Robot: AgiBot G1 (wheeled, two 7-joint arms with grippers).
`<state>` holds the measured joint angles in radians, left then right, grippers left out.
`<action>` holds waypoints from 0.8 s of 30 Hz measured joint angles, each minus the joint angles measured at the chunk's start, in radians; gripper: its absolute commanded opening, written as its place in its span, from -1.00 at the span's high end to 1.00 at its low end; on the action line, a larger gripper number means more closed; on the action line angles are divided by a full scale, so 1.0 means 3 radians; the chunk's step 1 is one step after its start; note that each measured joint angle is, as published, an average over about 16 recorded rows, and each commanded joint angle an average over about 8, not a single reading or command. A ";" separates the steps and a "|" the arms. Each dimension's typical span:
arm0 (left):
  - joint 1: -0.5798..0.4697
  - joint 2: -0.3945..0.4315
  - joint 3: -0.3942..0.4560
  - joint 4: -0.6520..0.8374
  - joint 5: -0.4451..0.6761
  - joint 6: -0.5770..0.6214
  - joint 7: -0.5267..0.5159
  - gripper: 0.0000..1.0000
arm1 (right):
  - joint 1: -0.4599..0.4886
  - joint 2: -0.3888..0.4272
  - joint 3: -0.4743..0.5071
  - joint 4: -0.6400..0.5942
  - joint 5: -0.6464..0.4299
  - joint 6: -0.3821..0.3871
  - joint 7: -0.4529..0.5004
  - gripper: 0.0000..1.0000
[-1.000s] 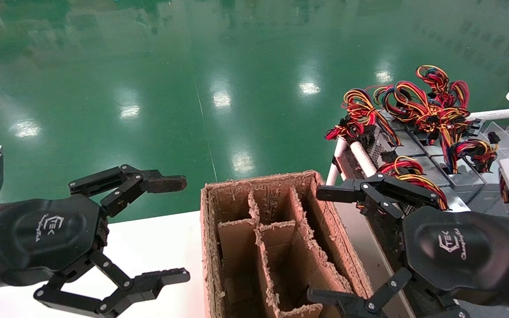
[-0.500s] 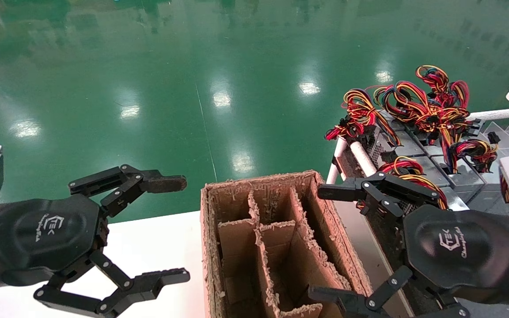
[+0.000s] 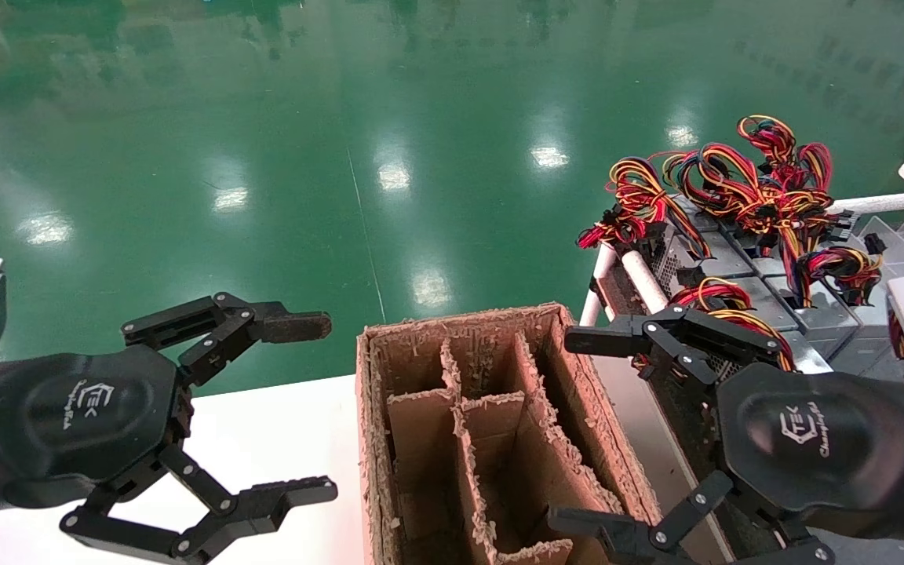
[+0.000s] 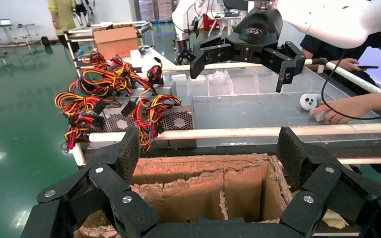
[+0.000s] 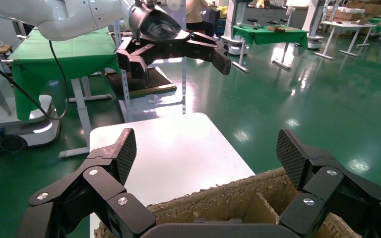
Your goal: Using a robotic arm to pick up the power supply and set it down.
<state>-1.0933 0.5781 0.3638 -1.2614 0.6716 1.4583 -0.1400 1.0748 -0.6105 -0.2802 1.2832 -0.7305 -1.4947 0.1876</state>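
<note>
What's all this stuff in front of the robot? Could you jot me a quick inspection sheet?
Surface: white table, bare where visible.
Job's things: power supplies crowded on a rack at the robot's right; none held.
Clutter: frayed cardboard box with dividers; its visible compartments are empty.
Grippers: left tool open above the table; right tool open at the box's right wall.
Cables: red, yellow and black wires tangled over the supplies.
Surroundings: glossy green floor.

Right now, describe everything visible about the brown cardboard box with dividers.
The brown cardboard box with dividers stands upright and open-topped between the two open hands, its edges frayed and fuzzy. Inner cardboard partitions split it into several compartments, and those in view hold nothing. It sits on the white table, beside the rack of wired silver power supplies. Neither hand touches it.
</note>
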 measured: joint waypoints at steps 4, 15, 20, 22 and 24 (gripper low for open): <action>0.0000 0.0000 0.0000 0.0000 0.0000 0.0000 0.0000 -1.00 | 0.0001 0.0001 -0.0001 -0.0001 0.0000 0.0001 0.0000 -1.00; 0.0000 0.0000 0.0000 0.0000 0.0000 0.0000 0.0000 -1.00 | 0.0002 0.0002 -0.0002 -0.0001 0.0000 0.0001 0.0000 -1.00; 0.0000 0.0000 0.0000 0.0000 0.0000 0.0000 0.0000 -1.00 | 0.0003 0.0002 -0.0002 -0.0001 0.0000 0.0001 0.0000 -1.00; 0.0000 0.0000 0.0000 0.0000 0.0000 0.0000 0.0000 -1.00 | 0.0003 0.0002 -0.0002 -0.0001 0.0000 0.0002 0.0000 -1.00; 0.0000 0.0000 0.0000 0.0000 0.0000 0.0000 0.0000 -1.00 | 0.0003 0.0002 -0.0002 -0.0002 0.0000 0.0002 0.0000 -1.00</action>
<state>-1.0933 0.5780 0.3637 -1.2614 0.6716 1.4583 -0.1400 1.0756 -0.6100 -0.2809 1.2827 -0.7304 -1.4943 0.1876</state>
